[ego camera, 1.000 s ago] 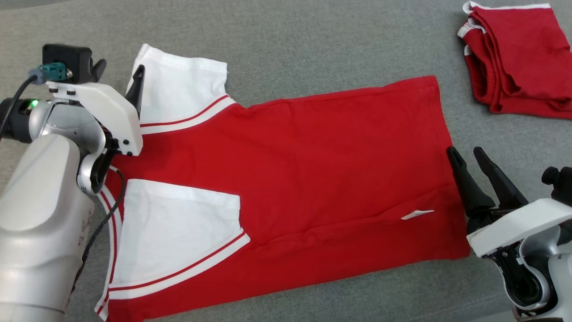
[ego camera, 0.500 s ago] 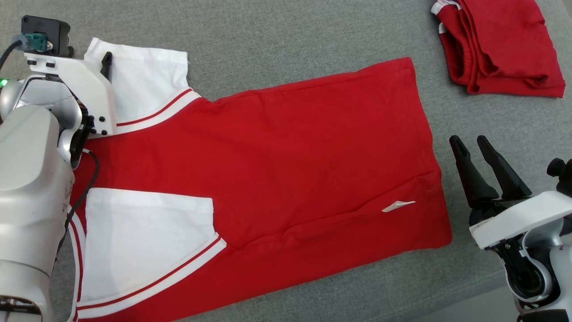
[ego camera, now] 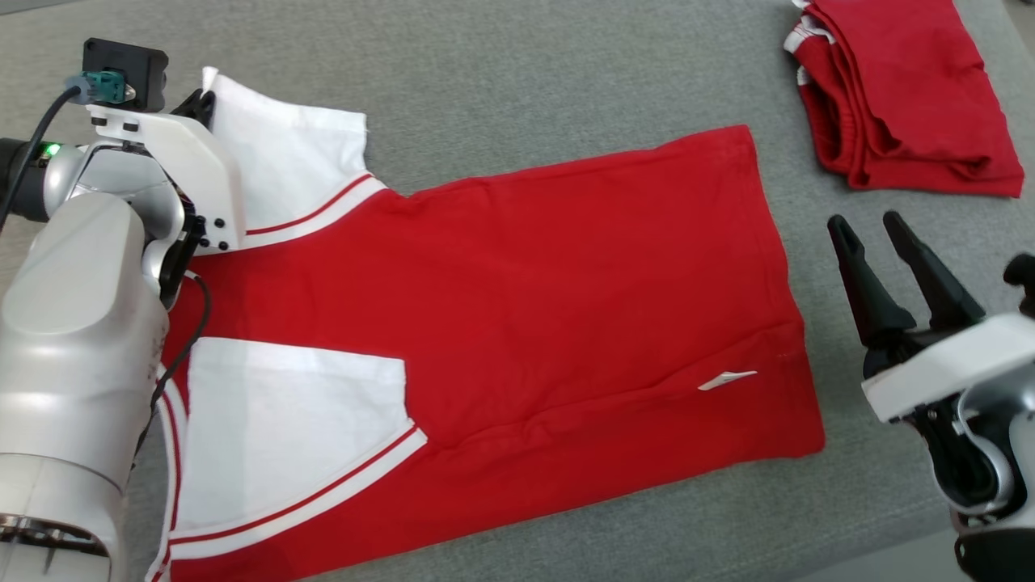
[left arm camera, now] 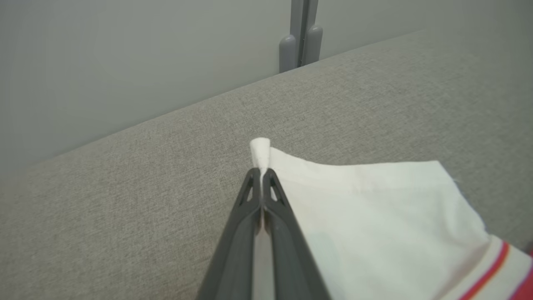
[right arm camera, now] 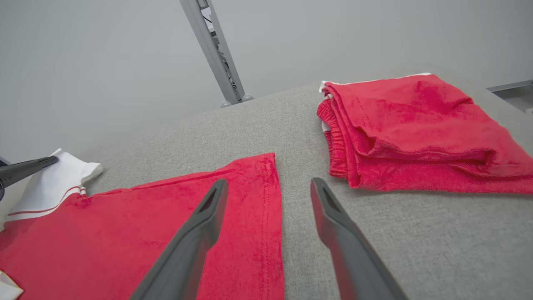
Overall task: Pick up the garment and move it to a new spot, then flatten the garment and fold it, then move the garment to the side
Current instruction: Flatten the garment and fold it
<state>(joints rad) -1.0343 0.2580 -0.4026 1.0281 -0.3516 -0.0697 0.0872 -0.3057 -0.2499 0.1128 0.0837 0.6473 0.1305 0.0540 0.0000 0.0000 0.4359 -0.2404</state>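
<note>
the shirt [ego camera: 525, 299] lies spread flat on the grey table [ego camera: 525, 65], hem toward my right side and collar end toward my left. by my reckoning the moving and flattening are done and the folding is just under way. the near sleeve [ego camera: 291, 428] already lies turned in over the red body, while the far sleeve [ego camera: 291, 170] sticks out past the shoulder. left to do, as i judge it: bring that sleeve in, fold the body, and set the shirt aside, perhaps by the folded red pile [ego camera: 906, 89] at the far right.

my left gripper [left arm camera: 261, 175] is pinched tight on the outer corner of the far sleeve, fingers low along the table, a tuft of white poking past the tips. my right gripper [ego camera: 865, 220] hangs spread wide just beside the hem, gripping nothing, fingers pointing away from me.
</note>
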